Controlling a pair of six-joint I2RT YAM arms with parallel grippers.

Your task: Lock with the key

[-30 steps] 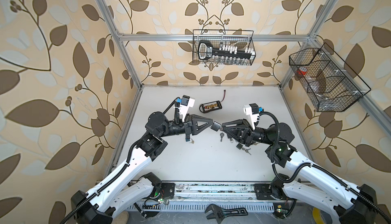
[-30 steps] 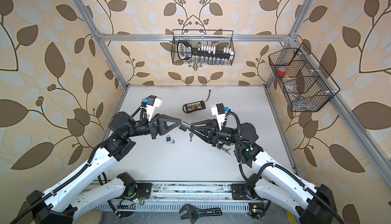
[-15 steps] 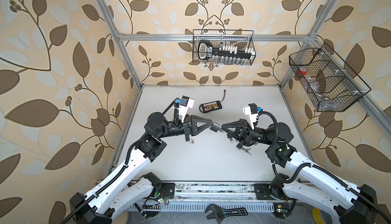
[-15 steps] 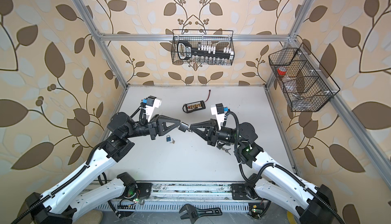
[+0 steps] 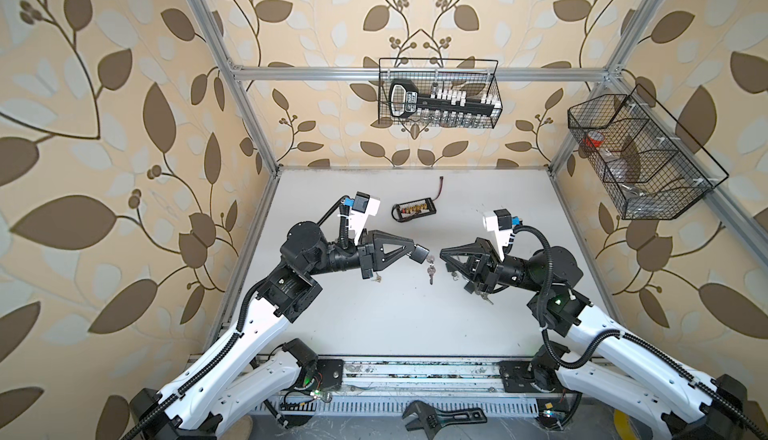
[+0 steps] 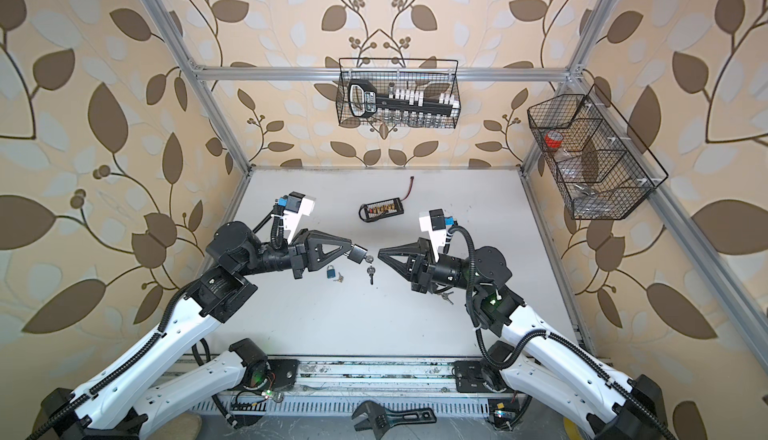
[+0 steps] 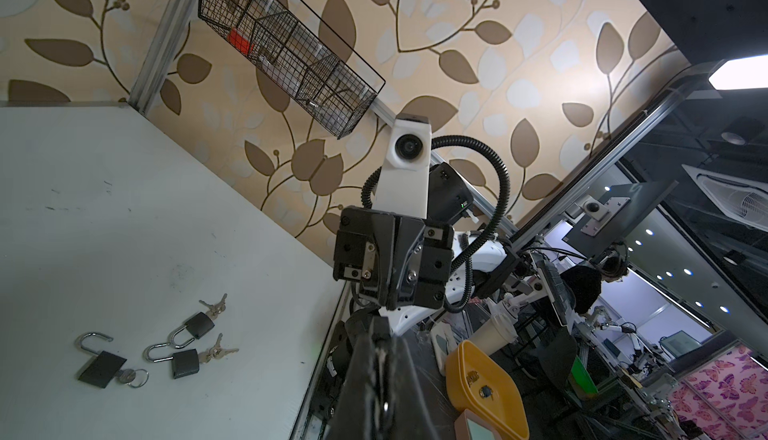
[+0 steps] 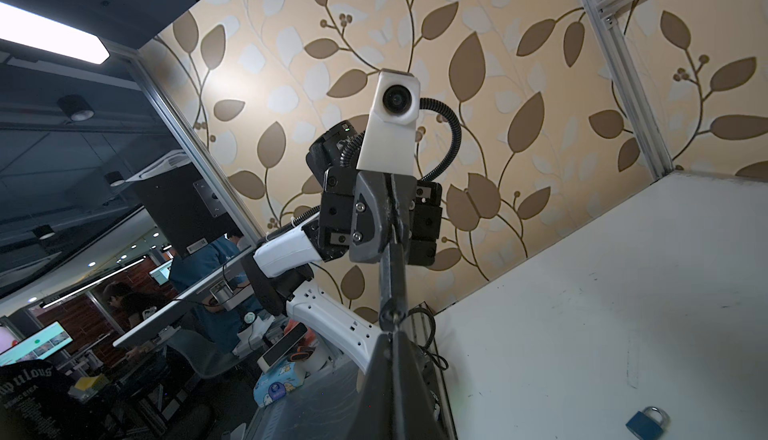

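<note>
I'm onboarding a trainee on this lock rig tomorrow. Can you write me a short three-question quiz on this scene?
1. True or false: the left tool grips a black padlock.
2. The right tool is: A) shut on that padlock; B) shut, holding nothing; C) wide open.
3. What colour is the small padlock lying on the table near the left tool?
Key: 1 true; 2 B; 3 blue.
</note>
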